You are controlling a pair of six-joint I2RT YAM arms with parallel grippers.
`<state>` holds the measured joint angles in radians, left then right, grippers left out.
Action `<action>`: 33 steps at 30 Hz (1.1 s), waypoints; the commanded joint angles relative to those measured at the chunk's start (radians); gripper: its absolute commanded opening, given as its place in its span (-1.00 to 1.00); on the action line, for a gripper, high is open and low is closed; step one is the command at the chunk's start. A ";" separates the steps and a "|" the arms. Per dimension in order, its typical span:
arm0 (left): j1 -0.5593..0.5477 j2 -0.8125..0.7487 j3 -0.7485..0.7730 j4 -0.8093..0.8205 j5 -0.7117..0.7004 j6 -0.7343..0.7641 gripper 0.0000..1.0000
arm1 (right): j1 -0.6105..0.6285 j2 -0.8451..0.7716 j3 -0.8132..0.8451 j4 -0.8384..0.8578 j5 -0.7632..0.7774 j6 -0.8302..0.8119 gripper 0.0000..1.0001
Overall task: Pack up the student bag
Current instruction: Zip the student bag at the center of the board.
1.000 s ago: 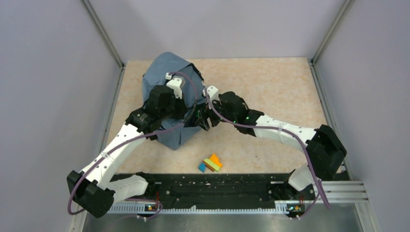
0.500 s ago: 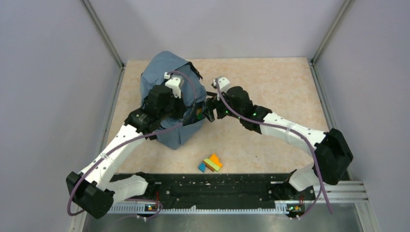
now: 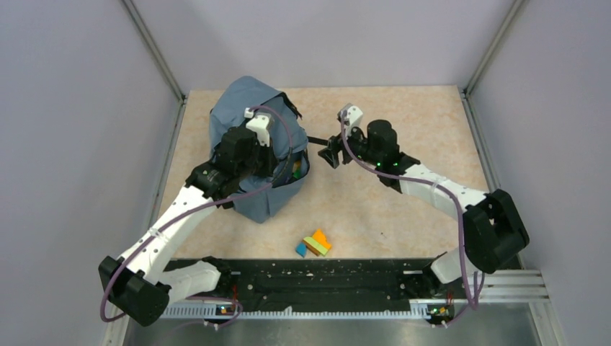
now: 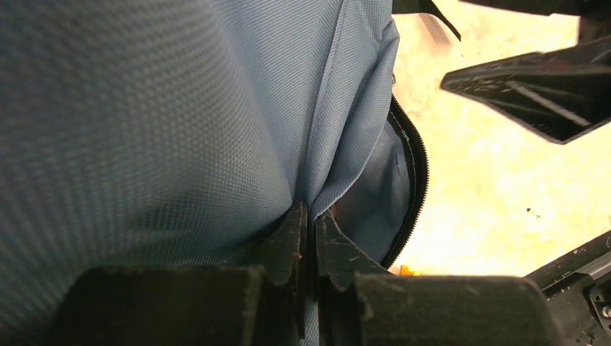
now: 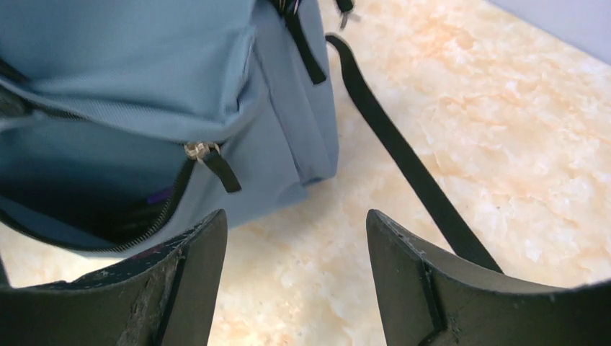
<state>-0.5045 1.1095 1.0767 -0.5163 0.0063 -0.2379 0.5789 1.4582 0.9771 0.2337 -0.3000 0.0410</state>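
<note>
The left gripper (image 4: pixel 308 231) pinched bag (image 3: pixel 241 101) fabric, left of centre; the right gripper (image 5: pixel 295 223) gaped wide, empty. A mottled peach table (image 3: pixel 418 122) sat between lilac-grey walls (image 3: pixel 65 144).

I see the bag (image 3: pixel 241 97) on the table (image 3: pixel 418 122), left of centre. Left gripper (image 4: pixel 308 216) sits at the bag's right side, at its opening. Right gripper (image 5: pixel 295 223) hangs just right of it, apart. A strap (image 5: pixel 403 155) trails right. Blocks (image 3: pixel 314 244) lie near the front edge, between the arms.

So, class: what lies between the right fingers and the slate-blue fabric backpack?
Only bare beige marbled tabletop, with the slate-blue backpack's long black strap lying alongside; the right wrist view shows it.
</note>
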 commanded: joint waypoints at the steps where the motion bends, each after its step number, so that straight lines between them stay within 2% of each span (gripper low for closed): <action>1: 0.011 -0.051 0.031 0.143 -0.017 -0.014 -0.86 | -0.002 0.049 -0.041 0.138 -0.099 -0.172 0.37; 5: 0.012 -0.047 0.034 0.142 -0.016 -0.014 -0.86 | 0.007 0.074 -0.094 0.339 -0.241 -0.187 0.37; 7: 0.011 -0.046 0.033 0.142 -0.016 -0.014 -0.86 | 0.016 0.103 -0.090 0.380 -0.277 -0.203 0.37; 15: 0.012 -0.055 0.034 0.141 -0.025 -0.009 -0.86 | 0.026 0.226 0.015 0.410 -0.333 -0.222 0.34; 25: 0.011 -0.051 0.033 0.142 -0.016 -0.010 -0.86 | 0.041 0.284 0.119 0.355 -0.345 -0.228 0.06; 27: 0.011 -0.050 0.033 0.142 -0.013 -0.011 -0.86 | 0.050 0.285 0.126 0.340 -0.346 -0.242 -0.13; 32: 0.011 -0.049 0.034 0.141 -0.011 -0.012 -0.85 | 0.064 0.284 0.156 0.246 -0.328 -0.279 -1.00; 33: 0.012 -0.048 0.033 0.142 -0.012 -0.012 -0.85 | 0.066 0.281 0.155 0.229 -0.324 -0.279 -1.00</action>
<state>-0.5030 1.1080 1.0767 -0.5171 0.0090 -0.2379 0.6163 1.7443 1.0725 0.5072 -0.5957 -0.2073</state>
